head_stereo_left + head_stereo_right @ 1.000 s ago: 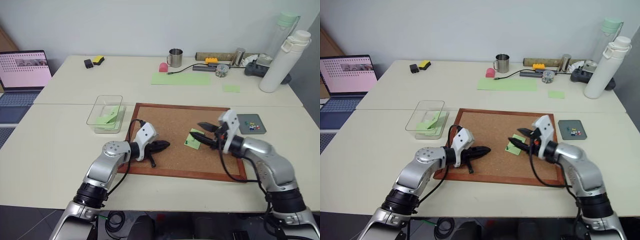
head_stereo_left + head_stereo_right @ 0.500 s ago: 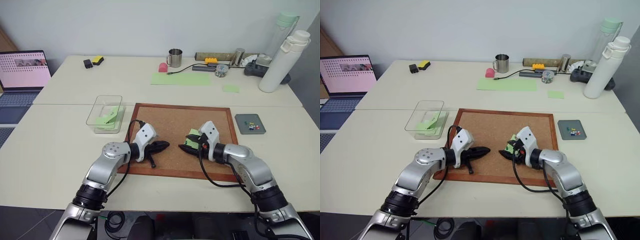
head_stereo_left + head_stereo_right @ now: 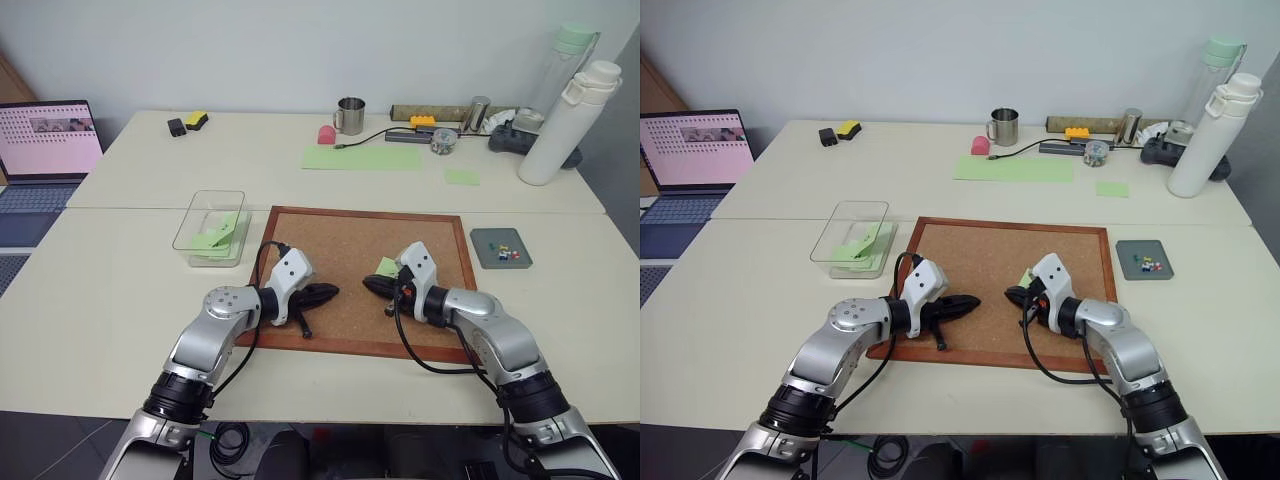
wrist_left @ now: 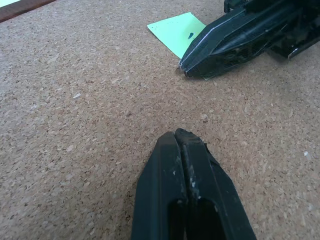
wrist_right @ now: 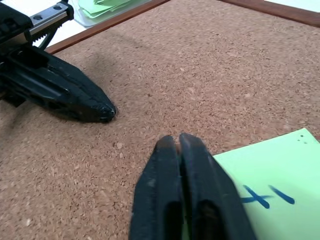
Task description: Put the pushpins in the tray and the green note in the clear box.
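Paper like the green note (image 5: 272, 187) is light and limp; it lies flat on the cork board (image 3: 340, 245) just right of its centre. Right gripper (image 5: 177, 142) has pressed together over its corner, pinch unclear; left gripper (image 4: 177, 137) is closed, empty.

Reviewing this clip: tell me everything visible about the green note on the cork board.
The green note is a small light green square of thin paper with a blue handwritten mark near its middle. It lies flat on the cork board, right of centre, with one corner showing beyond the right gripper. That gripper's black fingers are shut and sit over the note's near edge; whether they pinch the paper cannot be told. It is not yet in the clear box.
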`<state>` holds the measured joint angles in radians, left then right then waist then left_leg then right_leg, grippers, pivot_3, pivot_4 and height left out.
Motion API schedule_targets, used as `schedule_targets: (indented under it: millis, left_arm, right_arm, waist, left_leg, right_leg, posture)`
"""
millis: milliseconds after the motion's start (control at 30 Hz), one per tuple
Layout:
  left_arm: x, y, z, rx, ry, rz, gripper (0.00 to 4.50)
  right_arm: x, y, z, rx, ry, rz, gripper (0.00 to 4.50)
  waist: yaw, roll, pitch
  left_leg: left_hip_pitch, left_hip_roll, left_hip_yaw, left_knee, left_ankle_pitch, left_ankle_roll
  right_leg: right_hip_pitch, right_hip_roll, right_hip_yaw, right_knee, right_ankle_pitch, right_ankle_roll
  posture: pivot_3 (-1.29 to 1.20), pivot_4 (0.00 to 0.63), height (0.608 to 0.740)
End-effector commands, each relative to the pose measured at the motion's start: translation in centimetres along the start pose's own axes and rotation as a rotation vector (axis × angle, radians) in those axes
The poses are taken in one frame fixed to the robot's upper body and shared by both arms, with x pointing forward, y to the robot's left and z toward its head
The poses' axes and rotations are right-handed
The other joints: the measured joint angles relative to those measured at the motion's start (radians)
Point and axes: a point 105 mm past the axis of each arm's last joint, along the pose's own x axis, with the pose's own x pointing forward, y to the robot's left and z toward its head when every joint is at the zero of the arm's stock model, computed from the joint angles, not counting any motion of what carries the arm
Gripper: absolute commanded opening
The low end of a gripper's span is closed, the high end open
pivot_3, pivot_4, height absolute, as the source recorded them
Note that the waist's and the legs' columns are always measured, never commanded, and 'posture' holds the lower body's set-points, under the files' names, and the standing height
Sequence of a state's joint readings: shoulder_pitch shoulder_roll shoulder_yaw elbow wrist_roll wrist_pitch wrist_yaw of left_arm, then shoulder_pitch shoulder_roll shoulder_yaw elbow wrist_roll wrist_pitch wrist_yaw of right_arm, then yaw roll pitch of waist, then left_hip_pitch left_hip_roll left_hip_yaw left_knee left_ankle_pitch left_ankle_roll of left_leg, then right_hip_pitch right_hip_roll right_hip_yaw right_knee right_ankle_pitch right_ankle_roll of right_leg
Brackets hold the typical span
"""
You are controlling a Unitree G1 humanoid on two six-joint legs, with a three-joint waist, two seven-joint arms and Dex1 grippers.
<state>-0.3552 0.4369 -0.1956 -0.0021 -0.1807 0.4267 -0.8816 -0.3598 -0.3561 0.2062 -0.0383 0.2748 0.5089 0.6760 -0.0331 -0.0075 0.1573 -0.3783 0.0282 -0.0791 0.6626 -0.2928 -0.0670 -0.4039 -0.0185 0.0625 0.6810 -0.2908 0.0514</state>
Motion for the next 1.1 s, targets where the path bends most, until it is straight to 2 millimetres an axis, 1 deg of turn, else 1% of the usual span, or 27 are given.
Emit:
schedule_targets:
  millis: [33,67,167,267,367,533,633,800,900,1000,1100]
  left_arm:
    - [0.1,-0.4,-1.2,-0.022,0.046,-0.015,0.00]
    - [0.1,-0.4,-1.2,-0.021,0.047,-0.015,0.00]
    - [0.1,-0.5,-1.2,-0.022,0.048,-0.017,0.00]
    - [0.1,-0.4,-1.2,-0.023,0.049,-0.017,0.00]
    - [0.1,-0.4,-1.2,-0.024,0.047,-0.017,0.00]
    - [0.3,-0.1,-0.9,-0.018,0.035,-0.017,0.00]
    - [0.3,0.1,-0.1,-0.022,0.007,-0.018,0.00]
    - [0.4,0.8,1.3,-0.055,-0.048,-0.009,0.00]
    - [0.4,0.9,1.7,-0.054,-0.061,-0.011,0.00]
    - [0.5,1.1,2.3,-0.057,-0.082,-0.008,0.00]
    - [0.4,1.6,3.0,-0.070,-0.117,0.014,0.00]
  right_arm:
    - [-0.7,-0.5,2.0,-0.023,-0.079,-0.022,0.04]
    - [-0.8,-0.5,2.7,-0.031,-0.103,-0.022,0.04]
    - [-1.4,0.2,5.9,-0.060,-0.206,0.000,0.04]
    - [-2.0,0.6,8.4,-0.091,-0.273,-0.001,0.04]
    - [-2.5,0.6,10.0,-0.110,-0.318,-0.023,0.04]
    - [-2.7,0.0,10.4,-0.124,-0.332,-0.071,0.04]
    - [-2.8,-0.4,10.7,-0.137,-0.343,-0.101,0.04]
    - [-3.4,-2.1,11.6,-0.139,-0.411,-0.227,0.04]
    - [-3.5,-2.5,12.0,-0.139,-0.437,-0.256,0.04]
    - [-3.3,-2.3,11.6,-0.183,-0.411,-0.244,0.04]
    - [-3.1,-1.6,10.3,-0.315,-0.328,-0.201,0.04]
  waist:
    - [0.000,0.000,0.000]
    - [0.000,0.000,0.000]
    - [0.000,0.000,0.000]
    - [0.000,0.000,0.000]
    - [0.001,0.000,0.000]
    - [0.001,0.000,0.000]
    - [0.001,0.000,0.000]
    - [0.002,0.000,0.000]
    - [0.001,0.000,0.000]
    - [0.001,0.000,0.000]
    - [0.001,0.000,0.000]
  left_leg:
    - [0.000,0.000,0.000,0.000,0.000,0.000]
    - [0.000,0.000,0.000,0.000,0.000,0.000]
    - [0.000,0.000,0.000,0.000,0.000,0.000]
    - [-0.001,0.000,0.000,0.000,0.000,0.000]
    - [0.000,0.000,-0.001,0.000,0.000,0.000]
    - [-0.001,0.000,-0.001,0.000,0.000,0.000]
    - [-0.001,0.000,-0.001,0.000,0.000,0.000]
    - [-0.001,0.000,-0.001,0.000,0.000,0.000]
    - [-0.001,0.000,-0.001,0.000,0.000,0.000]
    - [-0.001,0.000,-0.001,0.000,0.000,0.000]
    - [-0.001,0.000,-0.001,0.000,0.000,0.000]
  right_leg:
    - [0.000,0.000,0.000,0.000,0.000,0.000]
    - [0.000,0.000,0.000,0.000,0.000,0.000]
    - [0.000,0.000,0.000,0.000,0.000,0.000]
    - [-0.001,0.000,0.000,0.000,0.000,0.000]
    - [0.000,0.000,-0.001,0.000,0.000,0.000]
    - [0.000,0.000,-0.001,0.000,0.000,0.000]
    - [0.000,0.000,-0.001,0.000,0.000,0.000]
    - [0.000,0.000,-0.001,0.000,0.000,0.000]
    - [-0.001,0.000,-0.001,0.000,0.000,0.000]
    - [-0.001,0.000,-0.001,0.000,0.000,0.000]
    - [-0.001,0.000,-0.001,0.000,0.000,0.000]
  posture:
    - [0.00,0.150,0.740]
    - [0.00,0.150,0.740]
    - [0.00,0.150,0.740]
    - [0.00,0.150,0.740]
    - [0.00,0.150,0.740]
    - [0.00,0.150,0.740]
    - [0.00,0.150,0.740]
    - [0.00,0.150,0.740]
    - [0.00,0.150,0.740]
    - [0.00,0.150,0.740]
    - [0.00,0.150,0.740]
